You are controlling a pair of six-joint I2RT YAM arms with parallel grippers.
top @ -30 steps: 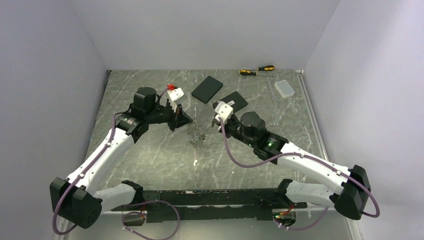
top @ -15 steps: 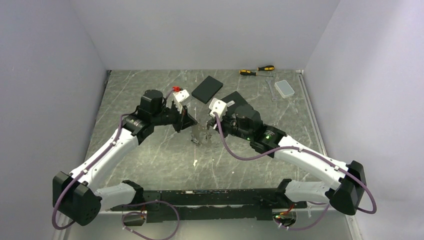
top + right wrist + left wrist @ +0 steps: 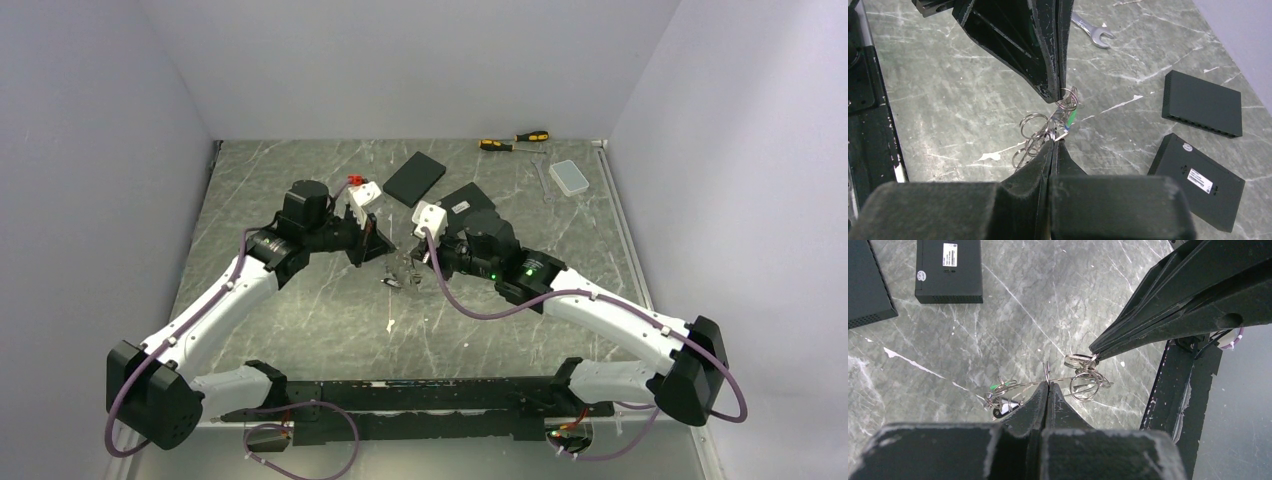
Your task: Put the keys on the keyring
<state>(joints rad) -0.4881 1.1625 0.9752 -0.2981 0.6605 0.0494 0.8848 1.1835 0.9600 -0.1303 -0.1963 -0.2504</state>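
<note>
Top view: shows both arms reaching inward over the middle of the grey marbled bench point(image 3: 300, 310), fingertips nearly meeting above a small tangle of metal.

Left wrist view: shows the left hand point(image 3: 1048, 388) clenched, jaws pressed flat together on the wire of the thin grey metal keyring point(image 3: 1024, 384), wire running off to either side of the tips; small silver metal keys point(image 3: 1002, 401) bunched on one side, one with a green plastic head; two small silver split rings point(image 3: 1083, 386) on the other side; right hand point(image 3: 1092, 352) entering from the upper right, likewise clenched, tips nipping a small silver piece of the same bunch; cannot tell whether key or ring.

Right wrist view: shows the two hands tip to tip, the bunch strung between them above the bench; cannot tell whether any key touches the surface.

Elsewhere on the bench, well apart from the bunch: two flat black rectangular boxes point(image 3: 414, 178) behind the hands; a silver open-ended spanner point(image 3: 1093, 35); two yellow-and-black screwdrivers point(image 3: 515, 140) at the far edge; a small pale lidded box point(image 3: 571, 177) near the far right corner; a tiny whitish piece point(image 3: 389, 325) nearer the arm bases, too small to identify.
</note>
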